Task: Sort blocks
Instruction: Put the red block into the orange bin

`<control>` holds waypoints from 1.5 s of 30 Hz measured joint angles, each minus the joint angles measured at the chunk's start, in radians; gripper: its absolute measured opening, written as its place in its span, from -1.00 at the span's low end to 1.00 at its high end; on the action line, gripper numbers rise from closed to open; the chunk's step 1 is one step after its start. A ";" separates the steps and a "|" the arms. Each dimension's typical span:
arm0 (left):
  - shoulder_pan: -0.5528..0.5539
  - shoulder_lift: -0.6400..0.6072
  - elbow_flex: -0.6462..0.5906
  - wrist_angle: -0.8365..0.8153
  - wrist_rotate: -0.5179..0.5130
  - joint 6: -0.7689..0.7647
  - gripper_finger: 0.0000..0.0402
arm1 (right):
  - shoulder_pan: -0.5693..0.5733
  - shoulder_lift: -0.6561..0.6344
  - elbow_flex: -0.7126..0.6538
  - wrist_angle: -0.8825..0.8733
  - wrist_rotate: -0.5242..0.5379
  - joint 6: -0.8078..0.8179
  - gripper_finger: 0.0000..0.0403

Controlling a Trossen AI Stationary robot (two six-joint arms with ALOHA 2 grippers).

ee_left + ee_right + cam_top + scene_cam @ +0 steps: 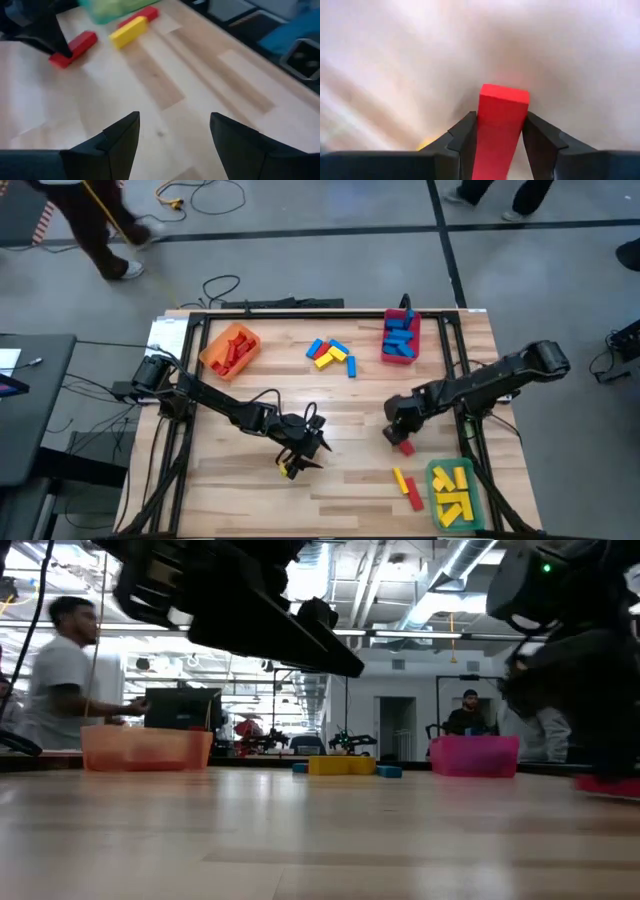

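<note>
A wooden counter [340,405] is seen from above, with a dark arm on each side.

The right gripper [497,137] is lowered at the counter's right front, and its fingers [465,135] are clamped on a red block [501,122], which stands up between them in the right wrist view. From above, that block [405,447] is seen just under the gripper, at or just above the counter; contact with the wood cannot be told.

The left gripper [172,142] is held low over the counter's front middle. Its fingers [122,137] are spread apart with nothing between them in the left wrist view. No block is seen at its tip from above.

An orange bin [231,348] with red blocks is placed at the back left. A red bin [399,340] with blue blocks is placed at the back right. Between them, a loose cluster [331,356] of blue and yellow blocks lies on the wood. A green bin [453,492] with yellow blocks sits at the front right corner, and just beside it a yellow block [398,478] and another red block [412,497] lie on the counter.

People are seen in the room behind the counter.
</note>
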 joint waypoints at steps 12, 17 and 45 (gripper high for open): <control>0.047 0.000 0.000 0.089 -0.238 -0.202 0.18 | -0.072 -0.180 0.001 0.178 0.297 -0.177 -0.21; 0.058 0.000 0.000 0.198 -0.350 -0.284 0.18 | -0.073 -0.187 0.003 0.384 0.408 -0.307 -0.21; 0.116 0.000 0.000 0.437 -0.792 -0.229 0.18 | -0.049 -0.120 0.007 1.063 0.752 -0.799 -0.27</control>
